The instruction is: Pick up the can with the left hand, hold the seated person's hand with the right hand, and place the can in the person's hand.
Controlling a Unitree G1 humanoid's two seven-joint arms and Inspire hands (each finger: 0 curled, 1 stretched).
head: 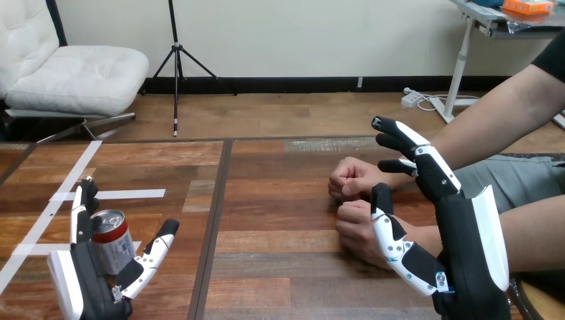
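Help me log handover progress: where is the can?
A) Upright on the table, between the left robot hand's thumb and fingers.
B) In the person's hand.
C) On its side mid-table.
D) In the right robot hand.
A: the can stands upright on the table, between the thumb and fingers of the left robot hand.

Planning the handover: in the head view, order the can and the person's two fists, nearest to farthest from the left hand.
1. Can, between the left hand's fingers and thumb.
2. Person's lower fist, right of centre, near side.
3. Person's upper fist, just beyond it.
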